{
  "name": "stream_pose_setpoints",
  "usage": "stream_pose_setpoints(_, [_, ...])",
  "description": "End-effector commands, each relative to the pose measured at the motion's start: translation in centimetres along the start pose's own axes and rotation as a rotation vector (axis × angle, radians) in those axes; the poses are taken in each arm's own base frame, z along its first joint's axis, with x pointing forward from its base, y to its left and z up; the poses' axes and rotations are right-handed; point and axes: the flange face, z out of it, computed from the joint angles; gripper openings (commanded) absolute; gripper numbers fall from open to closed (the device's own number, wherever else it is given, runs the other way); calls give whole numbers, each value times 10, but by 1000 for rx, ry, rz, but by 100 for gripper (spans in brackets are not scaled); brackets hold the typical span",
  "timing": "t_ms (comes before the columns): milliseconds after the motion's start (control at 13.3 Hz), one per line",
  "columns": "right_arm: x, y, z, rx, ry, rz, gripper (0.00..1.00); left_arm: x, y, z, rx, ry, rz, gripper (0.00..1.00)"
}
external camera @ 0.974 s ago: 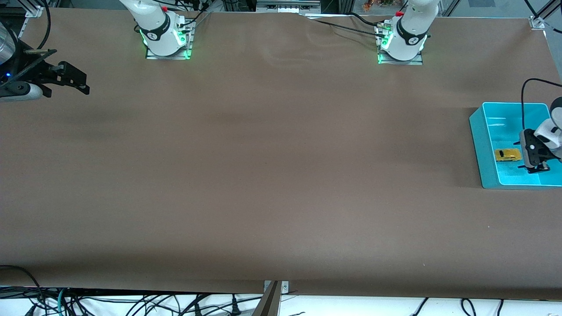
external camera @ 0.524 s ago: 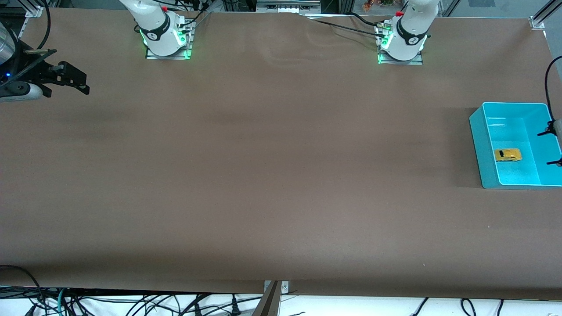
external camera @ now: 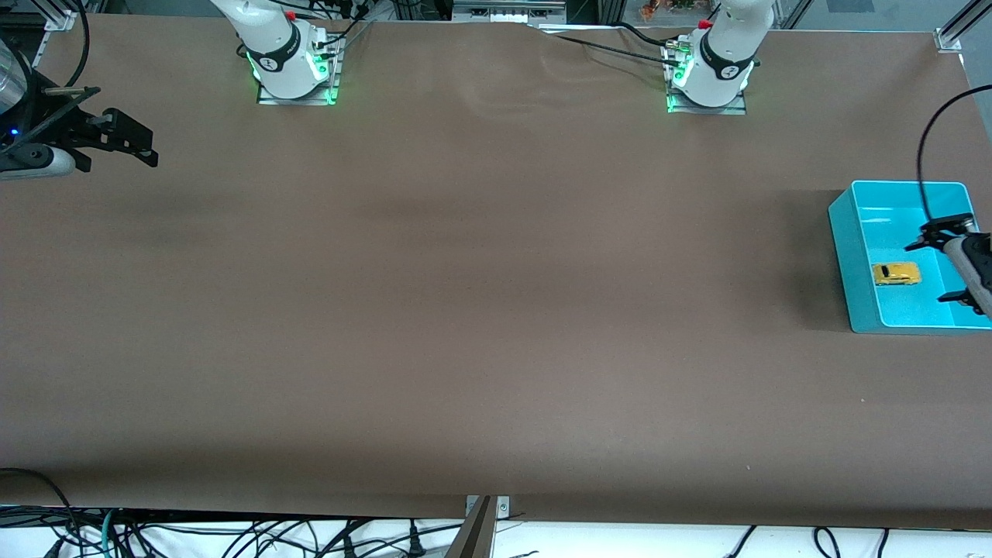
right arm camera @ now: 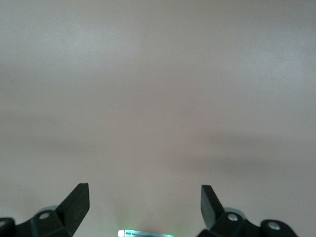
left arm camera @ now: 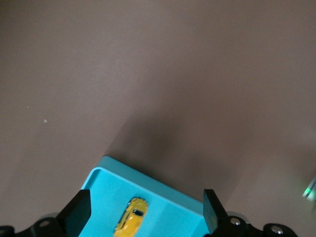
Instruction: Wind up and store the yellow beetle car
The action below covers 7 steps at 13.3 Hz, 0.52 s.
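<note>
- Yellow against turquoise, the yellow beetle car (external camera: 897,273) lay on the floor of the turquoise bin (external camera: 845,256) at the left arm's end of the brown surface (external camera: 480,310); the left wrist view showed it (left arm camera: 131,223) resting free, apart from the bin's walls.
- The left tool (external camera: 947,270) hung over the bin, its fingers spread wide and gripping nothing, with the car between and below them in the left wrist view (left arm camera: 143,210).
- The right tool (external camera: 136,147) waited over the right arm's end of the surface, also spread wide and empty (right arm camera: 143,202).
- By my reading, the car was already stored, so the step in hand was the left arm's clearing away. Doing it well meant lifting straight up out of the bin before any sideways travel, so that neither finger would catch the rim or nudge the car.
- Its trailing cable (external camera: 926,155) looped above the bin and ought to be kept from snagging the wall.
- Compared with half a second before, the left tool had come back farther over the bin, nearer the car, where before only its fingertips showed at the view's edge.
- A full second before, it had stood low inside the bin just beside the car. The car and bin had not shifted throughout, nor had the right tool.
</note>
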Motion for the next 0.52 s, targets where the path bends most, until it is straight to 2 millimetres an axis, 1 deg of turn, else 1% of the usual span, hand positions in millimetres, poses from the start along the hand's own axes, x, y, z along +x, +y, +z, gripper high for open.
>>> stream_pose_setpoints(0, [1,0,-5,1,-6,11,100,44,23,-17,-32,-27,-163,100])
stream_pose_setpoints(75, [1,0,-5,1,-6,11,100,61,37,-17,-56,-49,-216,100])
stream_pose_setpoints(150, [1,0,-5,1,-6,10,100,75,53,-27,-44,-58,-270,100])
stream_pose_setpoints(300, [1,0,-5,1,-6,10,100,119,95,-43,6,-76,-296,100])
stream_pose_setpoints(375, [1,0,-5,1,-6,10,100,129,110,-54,36,-77,-328,100])
stream_pose_setpoints(449, [1,0,-5,1,-6,11,100,144,134,-64,69,-80,-342,100])
